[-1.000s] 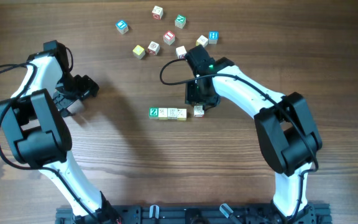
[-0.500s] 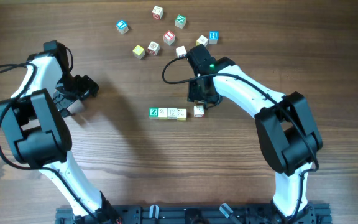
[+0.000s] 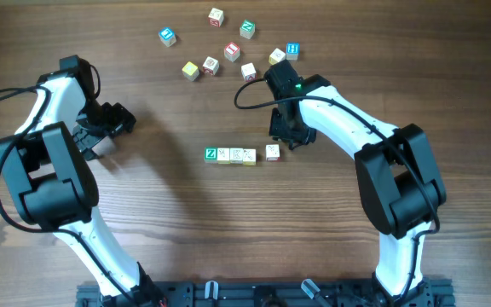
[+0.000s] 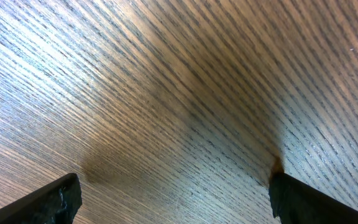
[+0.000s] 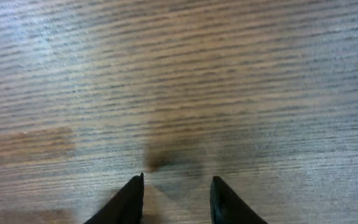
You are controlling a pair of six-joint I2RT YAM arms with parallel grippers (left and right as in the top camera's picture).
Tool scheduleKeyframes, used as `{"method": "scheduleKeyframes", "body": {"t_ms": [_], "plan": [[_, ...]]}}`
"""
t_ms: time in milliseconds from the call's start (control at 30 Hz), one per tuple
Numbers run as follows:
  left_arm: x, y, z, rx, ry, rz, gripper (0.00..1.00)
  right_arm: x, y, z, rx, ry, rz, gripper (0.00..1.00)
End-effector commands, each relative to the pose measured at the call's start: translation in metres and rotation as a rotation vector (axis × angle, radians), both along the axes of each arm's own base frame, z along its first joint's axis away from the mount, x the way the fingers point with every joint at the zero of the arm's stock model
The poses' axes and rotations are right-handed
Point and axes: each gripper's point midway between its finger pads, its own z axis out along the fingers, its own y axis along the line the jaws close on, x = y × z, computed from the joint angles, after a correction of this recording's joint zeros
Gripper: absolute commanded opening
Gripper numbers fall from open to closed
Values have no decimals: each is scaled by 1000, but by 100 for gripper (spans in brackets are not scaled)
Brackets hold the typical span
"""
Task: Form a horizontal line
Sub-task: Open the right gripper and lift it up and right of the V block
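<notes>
The counter [image 3: 169, 213] is dark brown wood with a fine straight grain, and it fills all three views.

Overhead: two white-and-black arms reach in from the near edge. Fourteen small wooden cubes with printed faces lie on the wood. Five belong to the horizontal line [image 3: 230, 155] at mid-counter: four sit side by side touching, starting at the left with the green Z cube [image 3: 210, 153], followed by three cream or pale yellow ones. The fifth cube [image 3: 273, 152], cream, lies just to the right across a small gap and a touch higher than the row. The nine loose cubes [image 3: 232, 50] are scattered toward the far edge, well apart from the line: two blue-faced, one of them the blue H cube [image 3: 292, 49], one teal, one red, one yellow, and the rest pale. The right hand [image 3: 286, 136] hangs near the fifth cube, just up and right of it, not on it. The left hand [image 3: 124, 119] is far left, well away from every cube.

Left wrist: only bare grain shows, and the left hand [image 4: 173, 199] is spread wide, with its two black fingertips [image 4: 55, 199] in the bottom corners.

Right wrist: bare grain again, somewhat blurred. The right hand [image 5: 176, 199] is narrowly parted with nothing between its dark, pointed fingertips [image 5: 132, 199].
</notes>
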Motion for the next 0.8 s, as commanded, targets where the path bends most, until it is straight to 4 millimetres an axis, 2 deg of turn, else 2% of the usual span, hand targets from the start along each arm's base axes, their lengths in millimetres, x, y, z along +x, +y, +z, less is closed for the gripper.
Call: {"method": "scheduleKeyframes", "body": {"t_ms": [0, 67, 200, 300, 433, 567, 700, 767], "plan": [[-8, 6, -10, 23, 38, 3, 100, -9, 2, 1, 18, 34, 23, 35], [-8, 6, -10, 23, 38, 3, 100, -13, 1, 1, 13, 50, 24, 36], [-8, 6, -10, 23, 38, 3, 100, -21, 15, 1, 97, 97, 33, 36], [-8, 6, -10, 23, 38, 4, 100, -30, 12, 1, 83, 133, 31, 37], [-8, 6, -10, 23, 38, 3, 100, -30, 11, 1, 81, 135, 32, 40], [-8, 6, -10, 23, 38, 3, 100, -22, -12, 0, -52, 82, 22, 40], [-8, 6, -10, 23, 38, 3, 100, -26, -20, 1, -93, 96, 22, 29], [-8, 6, -10, 23, 38, 3, 100, -29, -21, 1, -96, 107, 22, 17]]}}
